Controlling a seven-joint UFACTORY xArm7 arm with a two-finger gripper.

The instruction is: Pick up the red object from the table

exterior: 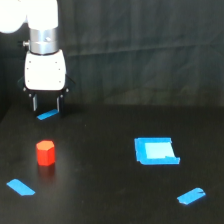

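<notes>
The red object (45, 152) is a small red-orange hexagonal block standing on the black table (100, 165) at the exterior view's left. My gripper (46, 105) hangs above and behind it, well clear of the block. Its two dark fingers (34, 103) point down with an empty gap between them, so it is open and holds nothing.
Blue tape marks lie on the table: one (48, 115) just below the gripper, one (21, 187) at the front left, one (191, 196) at the front right. A larger blue flat piece (155, 151) lies right of centre. A dark curtain hangs behind.
</notes>
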